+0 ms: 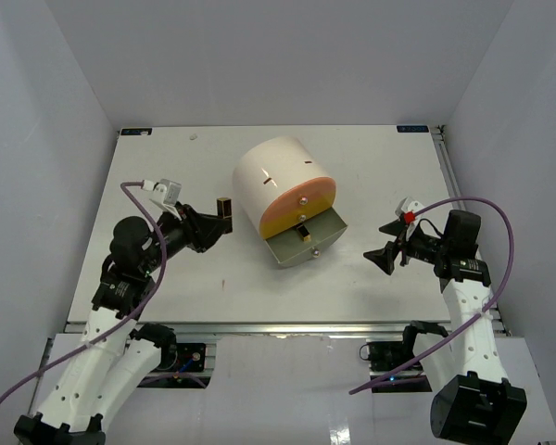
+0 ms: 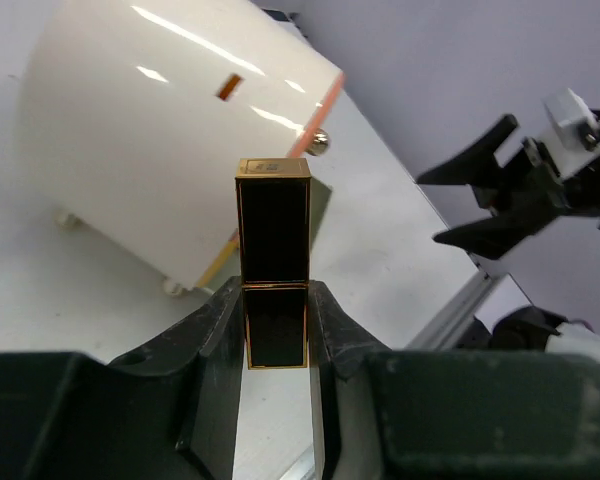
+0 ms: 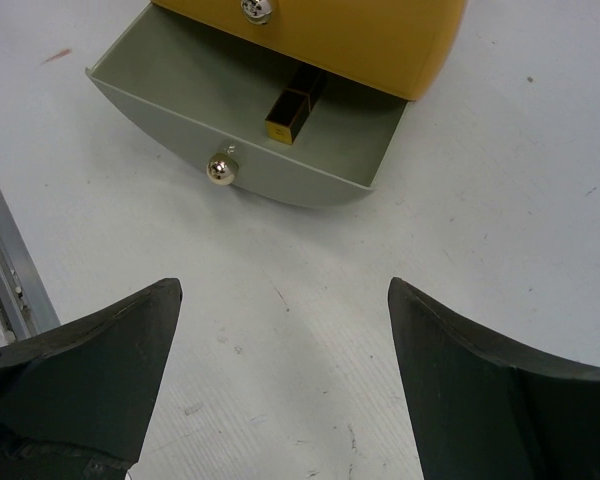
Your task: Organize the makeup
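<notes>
My left gripper (image 1: 218, 224) is shut on a gold-and-black bar (image 1: 223, 208), held left of the cream cylinder (image 1: 276, 176). In the left wrist view the bar (image 2: 273, 250) stands up between my fingers (image 2: 210, 330), the gripper (image 2: 276, 335) clamped on its lower half. The cylinder's grey bottom drawer (image 1: 322, 246) is pulled open with a second gold-and-black bar (image 1: 304, 235) inside; that bar also shows in the right wrist view (image 3: 295, 105). My right gripper (image 1: 382, 256) is open and empty, right of the drawer, hovering above the table (image 3: 285, 300). No palettes or sponges show.
The cylinder's yellow drawer (image 1: 308, 205) and pink drawer above it are shut. The grey drawer has a round metal knob (image 3: 221, 168). White walls enclose the table on three sides; a metal rail (image 1: 287, 326) runs along the near edge.
</notes>
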